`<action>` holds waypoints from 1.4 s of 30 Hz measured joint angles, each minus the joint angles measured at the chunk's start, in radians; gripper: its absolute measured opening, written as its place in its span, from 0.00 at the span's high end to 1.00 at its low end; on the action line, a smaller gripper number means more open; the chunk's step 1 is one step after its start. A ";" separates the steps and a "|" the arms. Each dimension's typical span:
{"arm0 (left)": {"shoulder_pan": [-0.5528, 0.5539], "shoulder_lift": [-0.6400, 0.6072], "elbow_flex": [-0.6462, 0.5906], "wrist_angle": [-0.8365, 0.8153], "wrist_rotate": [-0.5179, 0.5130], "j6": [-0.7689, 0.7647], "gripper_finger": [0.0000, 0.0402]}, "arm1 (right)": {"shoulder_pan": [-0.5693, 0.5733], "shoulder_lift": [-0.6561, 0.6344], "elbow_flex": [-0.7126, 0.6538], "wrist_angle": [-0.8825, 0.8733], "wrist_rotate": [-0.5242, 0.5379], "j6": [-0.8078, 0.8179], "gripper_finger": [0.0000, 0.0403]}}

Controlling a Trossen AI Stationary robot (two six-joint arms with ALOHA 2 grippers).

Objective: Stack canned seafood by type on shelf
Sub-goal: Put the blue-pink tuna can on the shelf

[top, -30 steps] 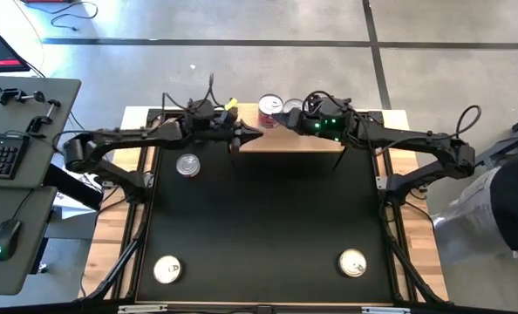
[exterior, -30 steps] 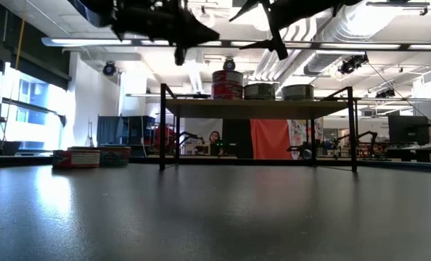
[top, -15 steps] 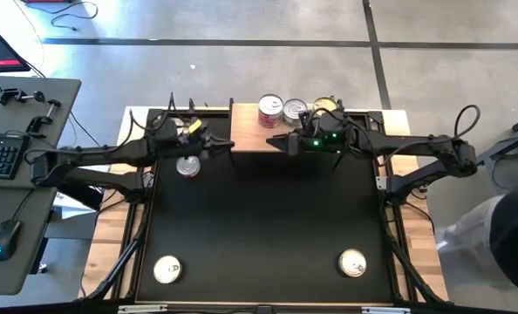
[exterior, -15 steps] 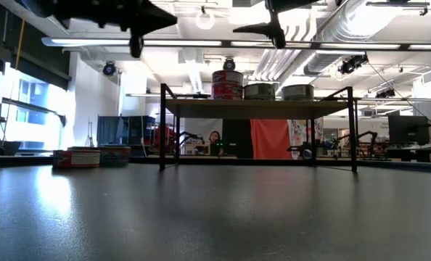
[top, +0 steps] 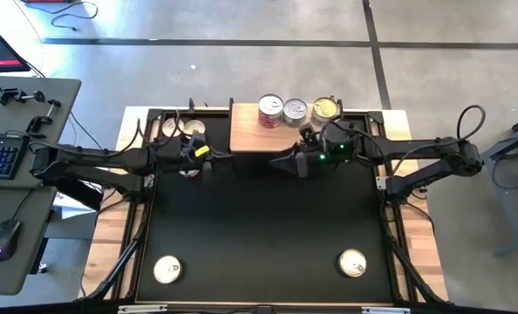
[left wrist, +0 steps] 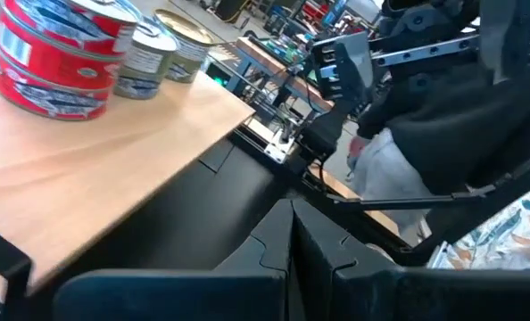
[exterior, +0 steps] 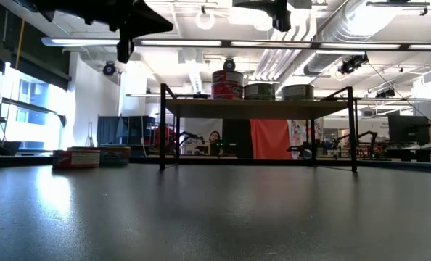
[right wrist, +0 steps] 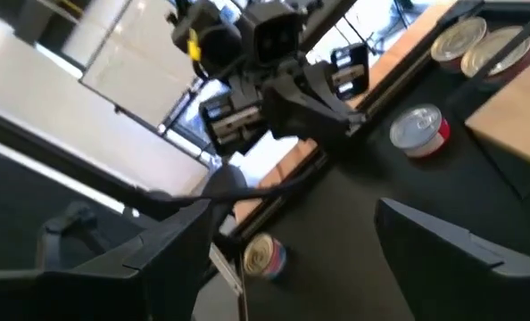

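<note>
Looking at your setup rn: the left gripper [top: 214, 154] hangs over the back-left part of the black table [top: 259, 227], fingers pressed together w/ nothing in them, just beside the shelf [top: 250, 135] edge. A red-labelled can [top: 187, 167] sits on the mat right under that arm. Your right gripper [top: 285, 162] is up in the air near the shelf's front edge, fingers [right wrist: 443, 241] spread apart, empty too.

On the shelf you've got three spots at the back: a red can stack [top: 270, 111], a silver can [top: 295, 110] next to it, then a gold-lid can [top: 326, 109]. Two more cans [top: 179, 127] sit at the back-left corner off the shelf. Near the front edge there's a left front can [top: 167, 269] & a right front can [top: 352, 262], well apart.
</note>
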 joint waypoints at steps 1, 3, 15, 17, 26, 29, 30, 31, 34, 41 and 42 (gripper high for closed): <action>-0.015 0.000 0.000 0.000 -0.008 -0.005 1.00 | 0.006 0.000 0.000 -0.013 0.000 -0.006 0.25; -0.042 0.000 0.000 0.000 -0.023 -0.027 1.00 | 0.016 0.000 0.000 -0.024 0.000 -0.013 0.25; -0.278 0.000 0.001 -0.019 -0.094 -0.101 1.00 | 0.114 0.000 0.000 -0.021 0.076 -0.005 0.25; -0.322 0.000 0.000 -0.020 -0.094 -0.098 1.00 | 0.150 0.000 0.000 -0.021 0.130 0.021 0.25; -0.460 0.000 0.001 0.038 -0.109 -0.068 1.00 | 0.312 0.044 0.000 0.095 0.456 0.129 0.25; -0.473 0.000 0.002 0.103 -0.110 -0.066 1.00 | 0.340 0.086 0.000 0.147 0.546 0.180 0.25; -0.478 0.000 0.002 0.122 -0.108 -0.061 1.00 | 0.344 0.100 0.000 0.160 0.563 0.203 0.25; -0.485 0.000 0.002 0.134 -0.105 -0.055 1.00 | 0.349 0.115 0.000 0.171 0.571 0.228 0.25; -0.515 0.000 0.002 0.155 -0.108 -0.040 1.00 | 0.351 0.158 0.000 0.201 0.571 0.293 0.25; -0.611 0.016 0.002 0.144 -0.157 -0.029 1.00 | 0.351 0.242 0.000 0.320 0.575 0.330 0.25; -0.625 0.023 0.002 0.143 -0.175 -0.029 1.00 | 0.351 0.251 0.000 0.340 0.575 0.329 0.25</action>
